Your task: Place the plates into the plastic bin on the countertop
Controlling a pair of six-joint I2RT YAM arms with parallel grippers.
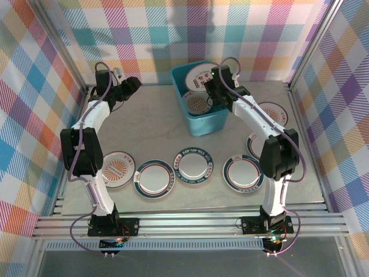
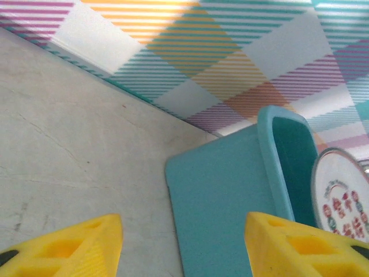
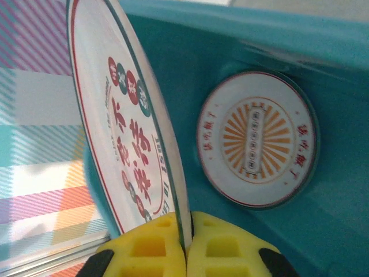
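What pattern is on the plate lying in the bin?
The plate has an orange sunburst centre and red rim; best in right wrist view.

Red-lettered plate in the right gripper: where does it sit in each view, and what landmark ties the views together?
Top external: red-lettered plate tilted at the far end of the plastic bin, beside the right gripper.
Left wrist: right edge, behind the bin wall.
Right wrist: left-centre, clamped by the right gripper.
Shared landmark: the teal plastic bin.
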